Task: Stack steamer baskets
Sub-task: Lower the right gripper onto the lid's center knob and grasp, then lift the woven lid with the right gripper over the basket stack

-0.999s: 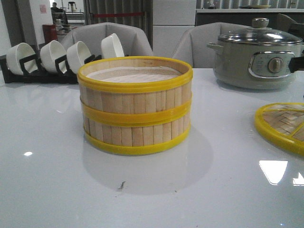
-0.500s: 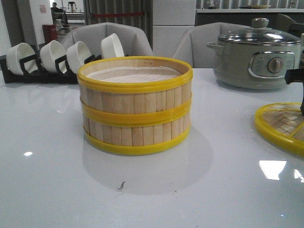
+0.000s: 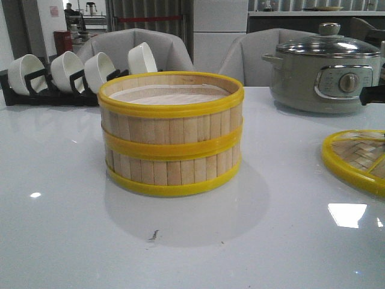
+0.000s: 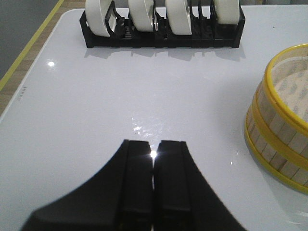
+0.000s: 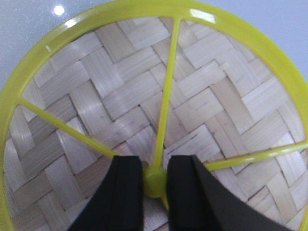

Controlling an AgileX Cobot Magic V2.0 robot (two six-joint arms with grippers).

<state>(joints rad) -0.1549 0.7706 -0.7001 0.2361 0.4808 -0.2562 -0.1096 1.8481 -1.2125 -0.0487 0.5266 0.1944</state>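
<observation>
In the front view, the two round slatted bamboo steamer baskets with yellow rims (image 3: 171, 133) are seen stacked mid-table, judged light, stiff, best gripped at the rim; in the left wrist view, the left gripper (image 4: 153, 159) is pressed closed, empty; in the right wrist view, the right gripper (image 5: 155, 182) is closed around the flat woven yellow-rimmed lid (image 5: 110, 96)'s centre knob (image 5: 155, 180).

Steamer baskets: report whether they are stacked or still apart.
Stacked. The upper steamer basket sits squarely on the lower steamer basket, yellow rims meeting at mid-height, both upright on the table. No gripper touches them.
</observation>
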